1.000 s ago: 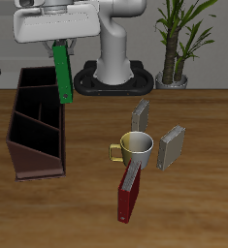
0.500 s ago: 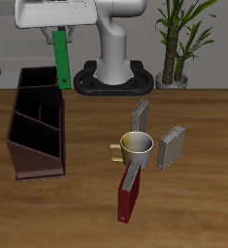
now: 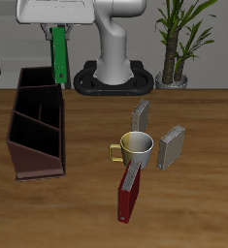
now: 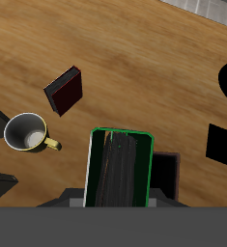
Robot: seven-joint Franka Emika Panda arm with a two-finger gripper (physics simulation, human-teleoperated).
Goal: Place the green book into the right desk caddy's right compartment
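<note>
No readable text, labels, brands or numbers anywhere, green book cover plain, other books and mug unmarked

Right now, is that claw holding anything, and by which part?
Yes: the claw holds the green book by its upper end, so the book hangs upright in the air.

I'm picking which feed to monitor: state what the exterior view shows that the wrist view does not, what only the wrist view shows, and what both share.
Only the exterior view shows the left desk caddy with its dividers, the potted plant, the robot's base, and a grey book standing upright. Only the wrist view shows the green book's end-on edge. Both show the green book hanging from the gripper, the mug, and the dark red book.
</note>
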